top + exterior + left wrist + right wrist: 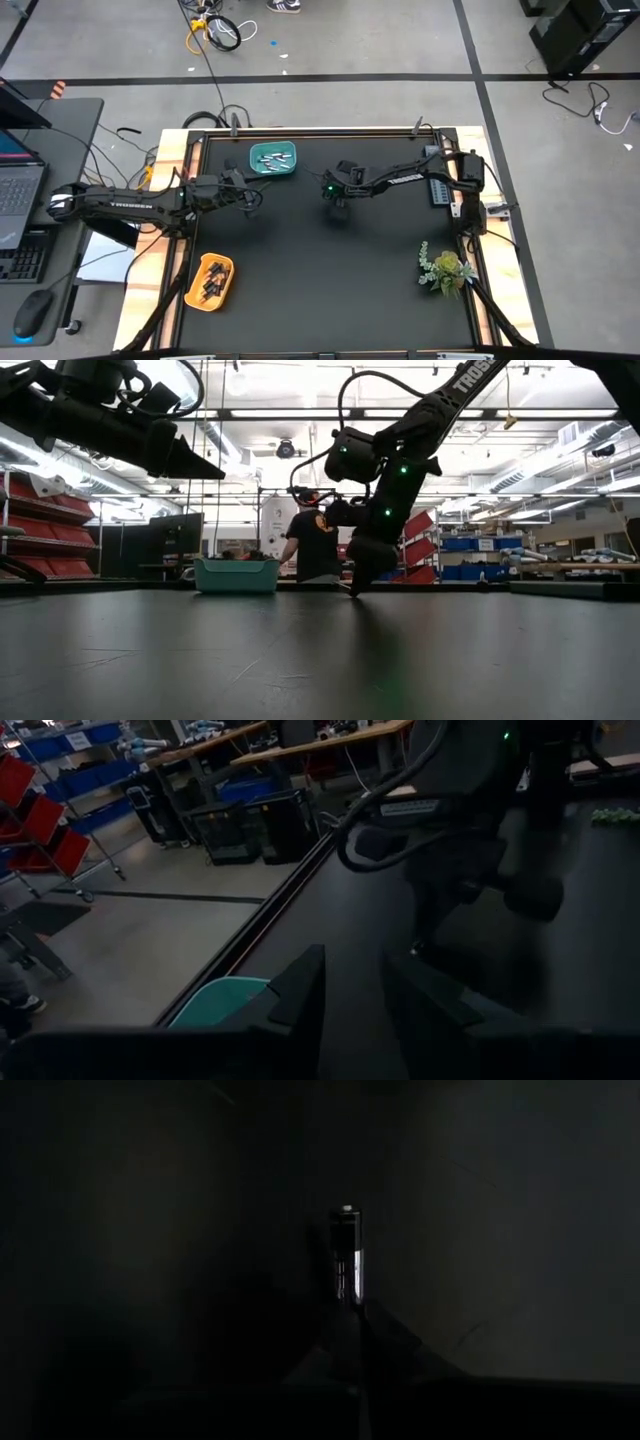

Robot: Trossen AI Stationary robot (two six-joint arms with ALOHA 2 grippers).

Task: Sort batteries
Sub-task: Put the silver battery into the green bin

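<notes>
Black matting across the table (300, 290), nearly bare of loose cells. Teal bin (273, 159) at upper centre of the high view, holding whitish-silver batteries (271, 158); yellow bin (210, 280) at lower left, holding dark batteries (213, 281). No strays visible elsewhere on the mat from above, so sorting judged close to finished, with perhaps one cell outstanding.

That last battery (346, 1255), seen in the right wrist view: a slim dark cylinder with a pale band, projecting from the tips of the right gripper (347, 1312), jaws pinched shut on it. Right gripper (338, 207) low over the mat, just right of centre in the high view, tips down at or just above the surface in the low view. Colour of the cell hard to judge in the gloom, so destination bin uncertain.

Left gripper (252, 198) hovering just below the teal bin, jaws partly apart with nothing between them in the left wrist view.

Wide open mat between centre and both bins. Path to the teal bin short but crowded by the left arm; path to the yellow bin longer and clear. Grey ribbed strip (438, 190) and small artificial plant (444, 268) along the right edge, well apart from either route. Raised black border around the mat.
</notes>
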